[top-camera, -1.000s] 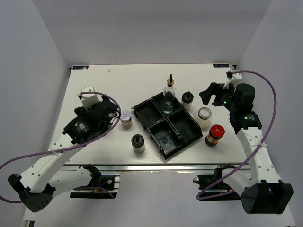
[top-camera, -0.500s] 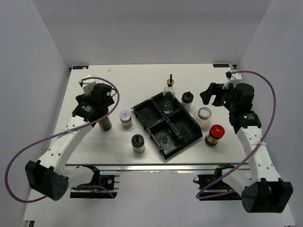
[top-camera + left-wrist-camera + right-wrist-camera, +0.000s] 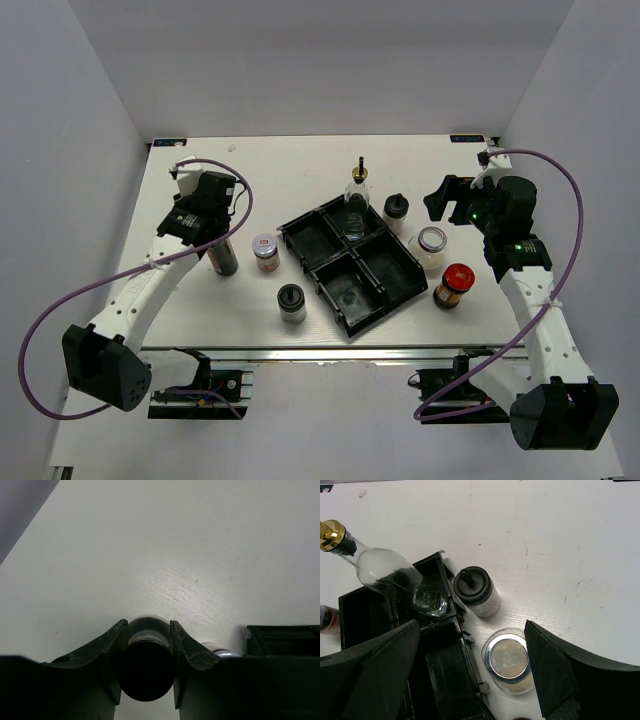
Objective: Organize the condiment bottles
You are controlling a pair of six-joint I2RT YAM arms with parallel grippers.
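My left gripper [image 3: 215, 237] is shut on the tall dark black-capped bottle [image 3: 222, 260] at the table's left; in the left wrist view both fingers press its neck just behind the black cap [image 3: 146, 672]. Beside it stand a small white-lidded jar [image 3: 265, 251] and a black-lidded jar [image 3: 291, 302]. The clear gold-spouted bottle [image 3: 355, 203] stands in a back compartment of the black tray [image 3: 378, 301]. My right gripper [image 3: 472, 625] hangs open above a black-capped shaker [image 3: 475, 591] and a silver-lidded jar [image 3: 509, 659]. A red-lidded jar [image 3: 454, 285] stands right of the tray.
The black four-compartment tray sits diagonally mid-table, with three compartments holding nothing. Its corner [image 3: 282, 639] shows at the right of the left wrist view. The enclosure's white walls stand close on the left, back and right. Purple cables loop from both arms.
The left arm has straightened toward the back left, and its gripper has gone from open to shut on the dark bottle's neck. The right arm has not moved.
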